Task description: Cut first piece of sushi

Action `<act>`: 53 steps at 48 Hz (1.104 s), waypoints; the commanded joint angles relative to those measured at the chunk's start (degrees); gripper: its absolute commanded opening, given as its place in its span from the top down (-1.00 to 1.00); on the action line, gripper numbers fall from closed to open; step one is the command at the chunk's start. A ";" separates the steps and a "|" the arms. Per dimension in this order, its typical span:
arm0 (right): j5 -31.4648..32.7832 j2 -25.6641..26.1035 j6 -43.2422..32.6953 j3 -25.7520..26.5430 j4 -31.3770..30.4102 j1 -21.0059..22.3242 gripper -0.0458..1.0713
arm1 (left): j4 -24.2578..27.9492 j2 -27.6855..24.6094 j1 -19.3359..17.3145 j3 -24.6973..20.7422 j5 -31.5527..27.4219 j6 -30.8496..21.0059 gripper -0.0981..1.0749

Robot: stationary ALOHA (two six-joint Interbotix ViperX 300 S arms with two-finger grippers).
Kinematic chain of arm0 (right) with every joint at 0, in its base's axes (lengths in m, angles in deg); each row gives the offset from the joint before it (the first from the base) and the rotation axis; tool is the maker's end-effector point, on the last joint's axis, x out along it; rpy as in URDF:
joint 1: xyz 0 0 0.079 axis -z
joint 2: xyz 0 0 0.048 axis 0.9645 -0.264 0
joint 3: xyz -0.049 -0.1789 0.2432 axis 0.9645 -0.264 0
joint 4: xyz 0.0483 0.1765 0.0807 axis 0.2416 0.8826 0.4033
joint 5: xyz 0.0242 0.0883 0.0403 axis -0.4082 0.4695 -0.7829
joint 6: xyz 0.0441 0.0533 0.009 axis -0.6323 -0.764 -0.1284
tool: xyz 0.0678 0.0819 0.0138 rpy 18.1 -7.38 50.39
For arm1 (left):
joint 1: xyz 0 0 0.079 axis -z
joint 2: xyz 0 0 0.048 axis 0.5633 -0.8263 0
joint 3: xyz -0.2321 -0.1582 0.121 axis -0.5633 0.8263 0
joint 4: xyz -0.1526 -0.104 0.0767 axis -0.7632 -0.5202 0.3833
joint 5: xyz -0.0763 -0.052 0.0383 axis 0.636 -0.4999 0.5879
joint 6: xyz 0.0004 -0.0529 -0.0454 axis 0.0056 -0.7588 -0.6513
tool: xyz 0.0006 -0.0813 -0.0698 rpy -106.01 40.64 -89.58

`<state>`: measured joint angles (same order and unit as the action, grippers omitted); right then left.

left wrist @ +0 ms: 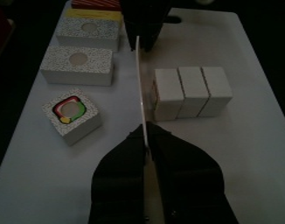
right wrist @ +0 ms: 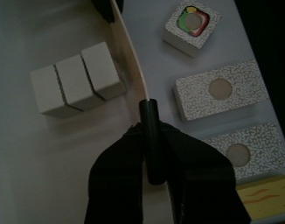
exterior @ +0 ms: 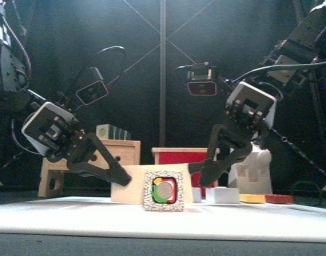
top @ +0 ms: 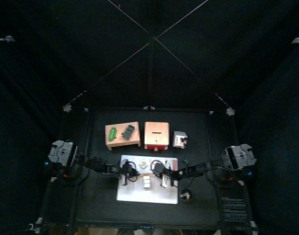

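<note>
A white sushi roll [left wrist: 194, 92] of three joined blocks lies on the white cutting board [left wrist: 256, 140]. It also shows in the right wrist view as the roll [right wrist: 72, 80]. One separate piece with a colourful filling [left wrist: 72, 116] stands apart from it on the board [right wrist: 23, 166], seen too as the piece [exterior: 162, 190] [right wrist: 191, 26]. A long thin knife [right wrist: 124, 54] runs between the roll and that piece, close along the roll's end. My right gripper [right wrist: 149, 112] is shut on its black handle. My left gripper [left wrist: 145, 131] is shut on the blade's other end.
Two rice blocks with round centres [right wrist: 221, 94] [right wrist: 247, 149] and a yellow-topped one [right wrist: 268, 194] lie along the board's side. Behind the board stand a wooden block [top: 120, 134], a red box [top: 156, 135] and a small white object [top: 181, 139].
</note>
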<state>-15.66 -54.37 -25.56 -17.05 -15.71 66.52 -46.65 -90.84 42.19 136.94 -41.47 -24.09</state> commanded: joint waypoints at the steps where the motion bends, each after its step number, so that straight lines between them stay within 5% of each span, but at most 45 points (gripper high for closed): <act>1: 1.58 0.88 -0.35 0.88 0.09 1.32 0.11 | 1.32 0.79 -1.23 -0.35 -1.32 0.97 0.09; 18: 1.67 2.90 -0.26 0.26 -0.44 1.67 0.12 | 3.34 4.66 -3.96 -0.09 -1.32 6.77 0.09; 34: 0.26 2.99 -0.26 0.35 -0.26 1.58 0.33 | 3.60 5.36 -3.34 -0.53 -1.41 6.77 0.09; 53: 0.35 3.87 -0.26 0.35 -0.18 1.67 0.34 | 3.60 6.50 -3.34 -0.62 -1.41 6.94 0.09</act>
<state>-15.57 -52.79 -25.56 -17.22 -15.97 67.40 -43.22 -85.47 38.59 137.12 -43.14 -17.24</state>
